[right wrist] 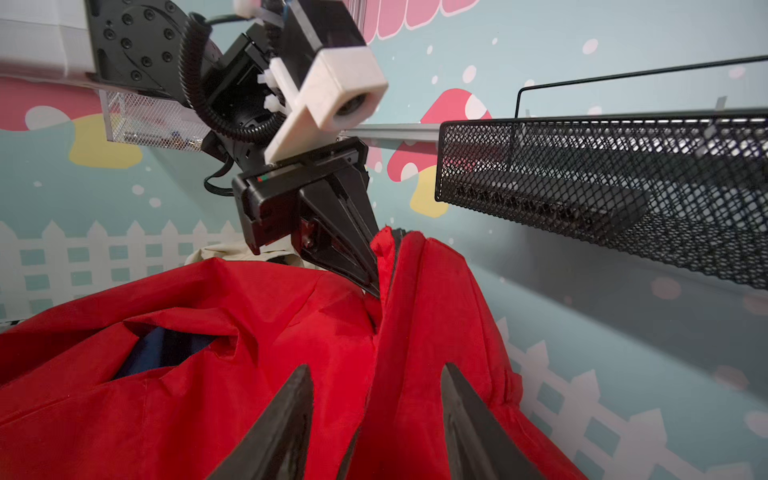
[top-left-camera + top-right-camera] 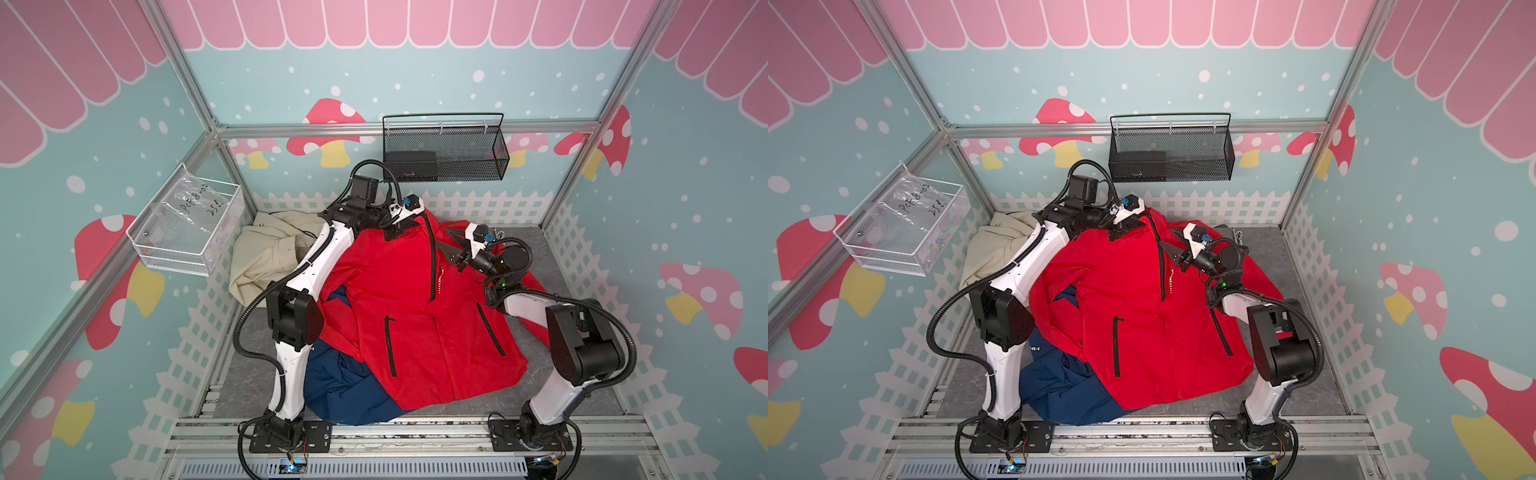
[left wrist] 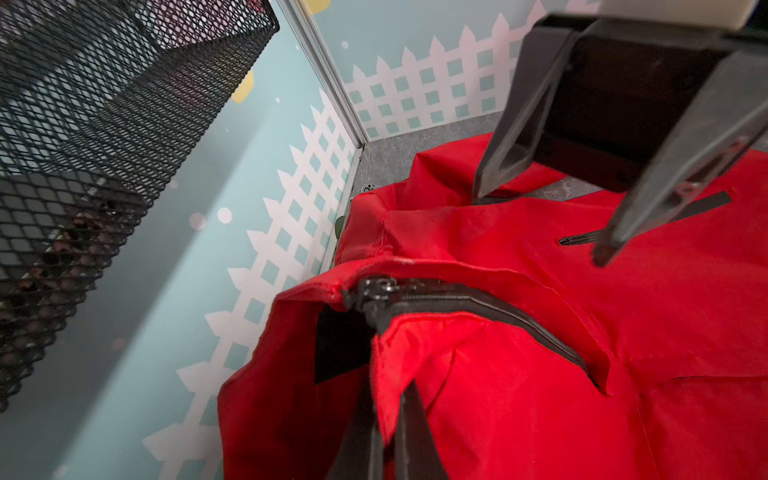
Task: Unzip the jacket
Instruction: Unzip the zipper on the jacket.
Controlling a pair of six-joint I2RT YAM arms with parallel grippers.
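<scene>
Between the pressed-together fingers of the left claw (image 1: 372, 282) sits a thin fold of the red jacket's (image 2: 395, 311) collar, pinched right beside the zipper slider (image 3: 376, 291). We judge this hold the first weak point. The bite is at the very edge of the cloth, and a pull on the slider could drag the collar free, so the front would slide along instead of the teeth parting.

Just beside it, the right claw (image 1: 376, 415) hangs with fingers spread, holding nothing, over the red cloth under the collar. We cannot tell whether it touches. It could close on fabric rather than the pull tab, which we cannot make out. A flap folding over the zipper (image 2: 433, 266) past the slider might also be drawn in and jam.

Away from both claws, toward the arm bases, the jacket lies front-up on the table (image 2: 490, 405), its collar raised by the left claw and its body lightly rumpled. The black zipper looks closed from collar to mid-chest, then runs under the flap. Two pocket zips (image 2: 390, 345) slant lower down.

Farther off, the hem overlaps a blue garment (image 2: 345, 386), which could be dragged along. A beige garment (image 2: 266, 253) lies well outside the left claw.
</scene>
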